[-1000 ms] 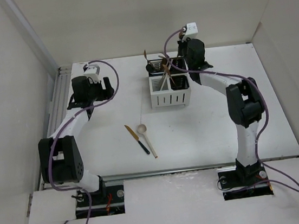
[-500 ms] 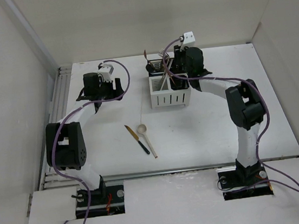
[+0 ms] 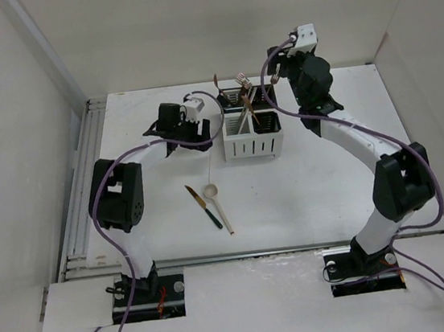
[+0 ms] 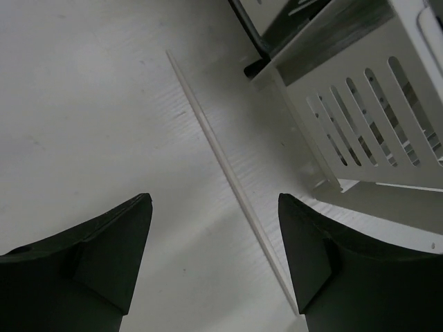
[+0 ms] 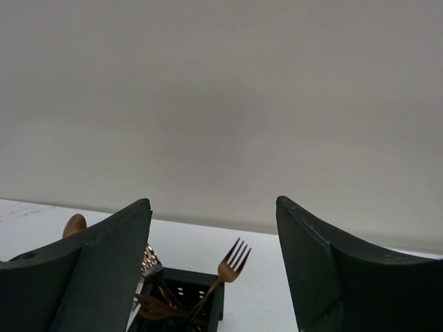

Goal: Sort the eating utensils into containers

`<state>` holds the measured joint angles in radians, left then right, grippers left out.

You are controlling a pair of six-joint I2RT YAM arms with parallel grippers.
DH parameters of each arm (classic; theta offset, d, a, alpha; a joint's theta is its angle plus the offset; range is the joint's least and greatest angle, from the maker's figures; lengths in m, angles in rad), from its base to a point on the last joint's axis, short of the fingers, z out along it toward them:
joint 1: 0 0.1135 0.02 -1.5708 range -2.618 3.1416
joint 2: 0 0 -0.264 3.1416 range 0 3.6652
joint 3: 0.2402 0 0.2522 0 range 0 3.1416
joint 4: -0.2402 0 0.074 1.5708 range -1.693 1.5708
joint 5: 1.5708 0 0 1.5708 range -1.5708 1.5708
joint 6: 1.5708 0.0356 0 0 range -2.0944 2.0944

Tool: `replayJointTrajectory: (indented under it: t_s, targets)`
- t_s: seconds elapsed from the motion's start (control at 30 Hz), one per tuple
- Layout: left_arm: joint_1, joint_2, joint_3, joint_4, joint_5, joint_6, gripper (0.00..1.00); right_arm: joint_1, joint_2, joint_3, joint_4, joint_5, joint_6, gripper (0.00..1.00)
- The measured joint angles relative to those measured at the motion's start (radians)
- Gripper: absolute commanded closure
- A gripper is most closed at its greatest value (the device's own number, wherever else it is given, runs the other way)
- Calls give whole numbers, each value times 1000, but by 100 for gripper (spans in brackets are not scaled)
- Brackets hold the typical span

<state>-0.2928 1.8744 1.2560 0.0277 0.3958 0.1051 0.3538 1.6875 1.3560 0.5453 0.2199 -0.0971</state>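
Observation:
The containers (image 3: pixel 252 132) stand at mid-table as one caddy, white compartments in front and black ones behind, with several utensils upright inside. My left gripper (image 3: pixel 204 136) hangs open just left of the caddy (image 4: pixel 374 131), low over a pale chopstick (image 4: pixel 228 173) that lies flat on the table nearer its right finger. My right gripper (image 3: pixel 277 86) is raised behind the caddy, open and holding nothing. Below it a copper fork (image 5: pixel 232 266) leans in a black compartment (image 5: pixel 220 299). A copper-bladed knife (image 3: pixel 203 206) and a white-bowled spoon (image 3: pixel 219 208) lie on the table in front.
A copper spoon (image 3: pixel 218 85) and a fork (image 3: pixel 242 82) stick up from the back compartments. The back wall rises close behind the right gripper. A ribbed rail (image 3: pixel 84 167) runs along the table's left edge.
My right gripper has opened, leaving a copper fork in the back black compartment, and has lifted up and to the right. The left arm has swung right to the chopstick beside the caddy.

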Motion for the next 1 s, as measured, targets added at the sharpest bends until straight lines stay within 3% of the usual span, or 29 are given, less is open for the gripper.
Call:
replayJointTrajectory:
  t_s: [0.23, 0.57, 0.77, 1.0]
  targets:
    - [-60, 49, 21, -93, -80, 5, 33, 0, -114, -141, -18, 53, -8, 21]
    - [-171, 87, 23, -141, -322, 27, 37, -32, -175, -232, -62, 82, -16, 21]
    - [-198, 89, 23, -127, -423, 24, 67, -67, -233, -258, -63, 89, -16, 21]
    - [-189, 100, 42, -154, -440, 21, 67, -87, -261, -270, -61, 91, -19, 21]
